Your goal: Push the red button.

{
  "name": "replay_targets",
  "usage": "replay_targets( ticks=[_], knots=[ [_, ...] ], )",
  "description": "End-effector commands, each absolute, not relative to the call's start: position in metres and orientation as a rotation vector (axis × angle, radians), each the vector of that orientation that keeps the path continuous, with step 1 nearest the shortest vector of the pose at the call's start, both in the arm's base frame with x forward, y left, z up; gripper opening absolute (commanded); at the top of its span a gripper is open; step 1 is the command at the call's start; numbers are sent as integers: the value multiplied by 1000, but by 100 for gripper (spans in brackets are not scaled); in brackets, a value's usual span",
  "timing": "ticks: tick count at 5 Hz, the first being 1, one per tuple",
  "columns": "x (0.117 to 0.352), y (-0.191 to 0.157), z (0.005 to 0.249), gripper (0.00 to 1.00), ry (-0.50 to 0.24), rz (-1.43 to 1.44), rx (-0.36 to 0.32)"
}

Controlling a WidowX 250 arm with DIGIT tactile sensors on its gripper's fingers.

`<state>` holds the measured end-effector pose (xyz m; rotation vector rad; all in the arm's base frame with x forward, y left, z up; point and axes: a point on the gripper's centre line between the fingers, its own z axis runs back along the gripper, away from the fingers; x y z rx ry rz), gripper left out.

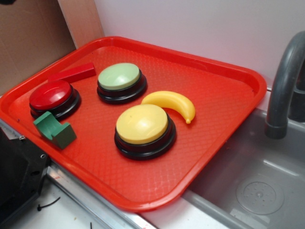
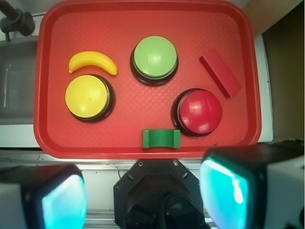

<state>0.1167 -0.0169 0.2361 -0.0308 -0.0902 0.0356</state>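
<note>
One red tray (image 1: 228, 71) sits on the bench, and everything else can be placed against it. It carries three domed push buttons, each on a black round base: one red button (image 1: 50, 94), one green button (image 1: 119, 76) and one yellow button (image 1: 142, 124), all about the same size. In the exterior view the red button lies near the tray's left corner, with the green one just beside it toward the tray's middle and the yellow one nearer the front edge. Three loose pieces share the tray: one flat red block (image 1: 76, 73) along the rim just behind the red button, one green block (image 1: 55, 129) with a curved notch cut into it, just in front of the red button, and one yellow banana (image 1: 171, 104) curving around the far side of the yellow button without clearly touching it. Beyond the tray's right edge are one grey sink (image 1: 257, 186) and one grey tap (image 1: 286, 81). In the wrist view the end effector (image 2: 145, 195) hangs well above the near rim of the tray, its two fingers (image 2: 238, 191) spread wide apart with nothing between them; the red button (image 2: 199, 112) sits beyond the right finger, untouched, with the green block (image 2: 161, 138) to its left.
</note>
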Motion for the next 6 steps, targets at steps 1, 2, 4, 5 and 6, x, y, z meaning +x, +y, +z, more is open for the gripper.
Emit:
replay_targets(
  ticks=[1, 2, 4, 5, 6],
  knots=[
    [117, -17, 236, 100, -90, 36, -31],
    [160, 18, 186, 100, -79, 268, -25],
    [185, 57, 102, 100, -44, 357, 16],
    [183, 66, 81, 100, -11, 371, 44],
    [168, 81, 70, 100, 9, 376, 45]
  ],
)
